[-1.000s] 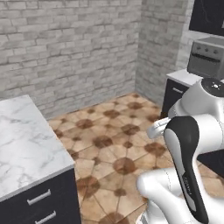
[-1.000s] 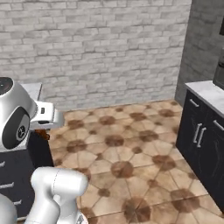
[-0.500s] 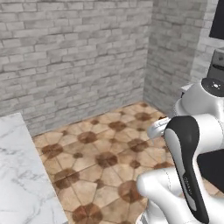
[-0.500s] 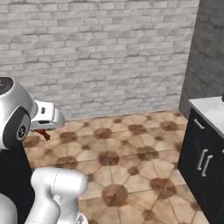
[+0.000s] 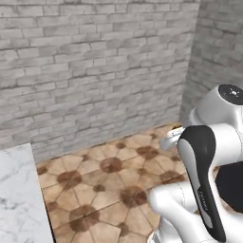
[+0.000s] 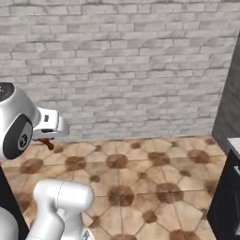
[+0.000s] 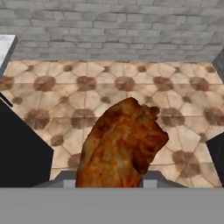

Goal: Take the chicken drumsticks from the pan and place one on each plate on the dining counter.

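Item: chicken drumstick [image 7: 122, 144], orange-brown, roasted. Location: clamped in the gripper [image 7: 109, 177], rising from between the finger tips in the hand view, thick meaty end uppermost in that view. Carried in the air above the tiled floor [image 7: 113, 92]. In the right base view a small brown piece of it [image 6: 46, 142] shows under the white hand, above the same floor.

Item: gripper. State: jaws closed tight on the drumstick; the tips themselves show on either side of the meat.

Item: tiled floor, brown and tan octagonal pattern. Serves as landmark for all entries.

Item: grey brick wall [image 5: 95, 71]. Location: bounds the far side of the tiled floor in all three views.

Item: white marble counter [image 5: 19, 199]. Location: at the left edge of the tiled floor in the left base view; a corner of it [image 7: 5, 48] shows at the upper left of the hand view.

Item: dark cabinet [image 6: 227, 197]. Location: right edge of the tiled floor, right base view.
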### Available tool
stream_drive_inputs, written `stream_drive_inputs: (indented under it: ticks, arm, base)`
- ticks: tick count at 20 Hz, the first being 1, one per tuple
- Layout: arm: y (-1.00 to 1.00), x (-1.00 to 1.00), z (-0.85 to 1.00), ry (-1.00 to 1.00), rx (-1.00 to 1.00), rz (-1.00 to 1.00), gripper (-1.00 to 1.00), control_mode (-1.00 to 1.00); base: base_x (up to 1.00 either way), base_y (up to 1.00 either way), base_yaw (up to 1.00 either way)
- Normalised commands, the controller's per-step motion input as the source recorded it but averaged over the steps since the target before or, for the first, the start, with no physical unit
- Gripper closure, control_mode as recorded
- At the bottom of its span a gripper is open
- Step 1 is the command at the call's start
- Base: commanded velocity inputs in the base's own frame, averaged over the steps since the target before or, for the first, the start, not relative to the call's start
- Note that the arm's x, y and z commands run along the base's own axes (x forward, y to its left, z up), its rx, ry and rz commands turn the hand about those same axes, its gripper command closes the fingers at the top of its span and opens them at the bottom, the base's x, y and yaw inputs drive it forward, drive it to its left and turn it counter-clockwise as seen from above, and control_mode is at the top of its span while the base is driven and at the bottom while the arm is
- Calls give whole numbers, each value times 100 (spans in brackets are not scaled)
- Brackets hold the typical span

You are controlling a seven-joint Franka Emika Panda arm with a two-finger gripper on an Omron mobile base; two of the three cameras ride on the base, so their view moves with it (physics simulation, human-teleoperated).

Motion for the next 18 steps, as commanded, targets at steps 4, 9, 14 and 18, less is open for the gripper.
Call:
stream_drive_inputs:
  ticks: [4,9,14,18]
  arm:
    - [0,0,0,0,0,0,100,100]
    - [0,0,0,0,0,0,100,100]
    - [0,0,0,0,0,0,100,100]
    - [0,0,0,0,0,0,100,100]
  base:
    - [100,-9,41]
    - [100,-8,45]
    - [100,-8,44]
    - [99,-10,48]
